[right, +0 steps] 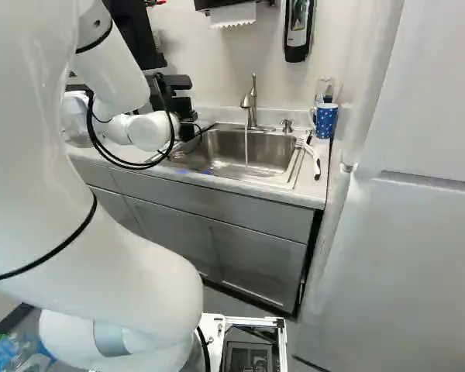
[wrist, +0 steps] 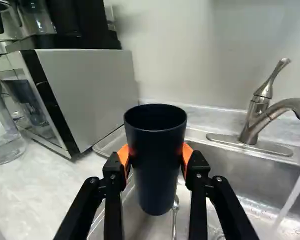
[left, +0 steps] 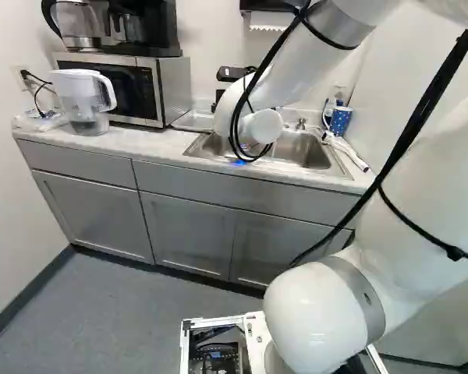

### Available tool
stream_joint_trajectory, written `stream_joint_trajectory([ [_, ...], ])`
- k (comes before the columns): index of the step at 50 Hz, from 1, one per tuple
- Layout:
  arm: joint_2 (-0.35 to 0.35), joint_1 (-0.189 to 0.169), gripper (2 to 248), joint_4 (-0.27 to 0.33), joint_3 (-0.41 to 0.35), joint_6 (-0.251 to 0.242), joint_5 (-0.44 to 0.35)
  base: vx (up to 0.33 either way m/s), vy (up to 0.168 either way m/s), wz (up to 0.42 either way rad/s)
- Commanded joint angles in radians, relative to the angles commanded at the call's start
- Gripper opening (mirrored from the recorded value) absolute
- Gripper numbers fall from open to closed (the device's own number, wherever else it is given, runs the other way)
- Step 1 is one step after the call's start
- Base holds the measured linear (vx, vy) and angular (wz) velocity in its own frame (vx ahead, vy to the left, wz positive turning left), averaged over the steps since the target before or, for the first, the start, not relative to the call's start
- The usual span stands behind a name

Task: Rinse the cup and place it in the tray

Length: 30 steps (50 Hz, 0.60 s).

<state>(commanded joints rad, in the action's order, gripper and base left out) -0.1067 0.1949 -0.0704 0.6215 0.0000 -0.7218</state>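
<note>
Holds dark navy cup [wrist: 155, 170] mouth up in gripper [right: 182, 103], clamped from two sides by orange pads [wrist: 123, 156]. Has it above the microwave end of the metal sink [wrist: 220, 170], well apart from the running water [right: 246, 151]. Shows, partly hidden beyond the cup, a spoon [wrist: 175, 203] in the basin. Records shallow tray [wrist: 109, 142] between sink and microwave [wrist: 92, 95]. Lists, on the counter [left: 144, 142], water pitcher [left: 82, 101] in front of the microwave, and coffee maker [left: 144, 27] on top of it. Notes faucet [right: 252, 108] at the back of the sink, white-handled brush [right: 315, 160] by its far end from the microwave, dotted blue mug [right: 325, 121] near the corner. Finds paper towel [right: 232, 14] hanging above.
</note>
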Motion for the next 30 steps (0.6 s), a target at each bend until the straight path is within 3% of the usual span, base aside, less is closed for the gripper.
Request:
stream_joint_trajectory([
  [30,0.0,-0.097,121,0.0,0.0,0.0,0.0,0.0,0.0,0.0],
])
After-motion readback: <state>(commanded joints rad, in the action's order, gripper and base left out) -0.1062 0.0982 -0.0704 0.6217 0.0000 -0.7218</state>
